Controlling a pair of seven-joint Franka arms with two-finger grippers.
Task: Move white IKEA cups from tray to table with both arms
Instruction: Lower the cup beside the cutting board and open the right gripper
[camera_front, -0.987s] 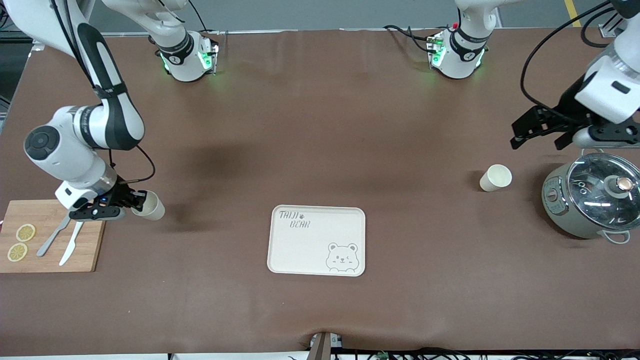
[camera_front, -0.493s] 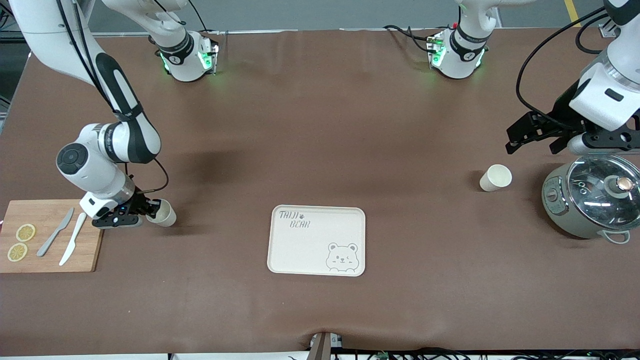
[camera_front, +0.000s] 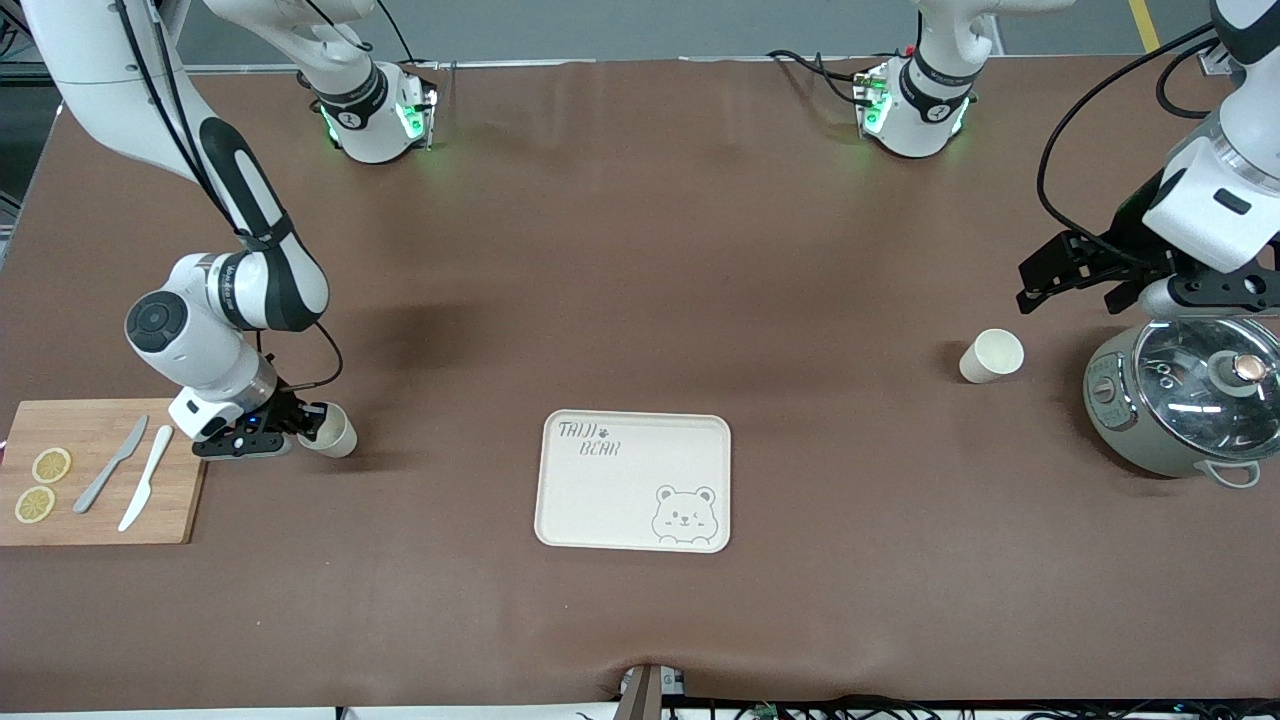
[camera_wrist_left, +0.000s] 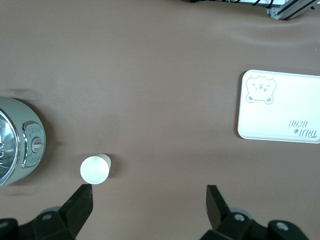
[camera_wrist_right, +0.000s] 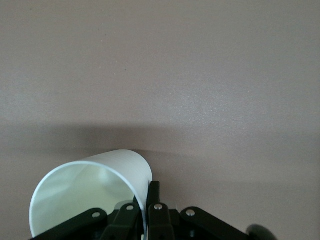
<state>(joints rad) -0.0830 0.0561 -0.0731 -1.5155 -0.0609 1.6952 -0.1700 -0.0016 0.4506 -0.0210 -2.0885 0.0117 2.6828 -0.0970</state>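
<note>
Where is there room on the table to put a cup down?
The bear tray is bare. Open table lies between it and the free cup, and between it and the right gripper holding a cup. It is crowded by the pot, under the left gripper, and on the cutting board.

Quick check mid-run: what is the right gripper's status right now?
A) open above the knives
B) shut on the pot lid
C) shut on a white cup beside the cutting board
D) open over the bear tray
C: the right gripper has its jaws shut on the rim of a white cup beside the cutting board, with the wall pinched between them in the right wrist view.
</note>
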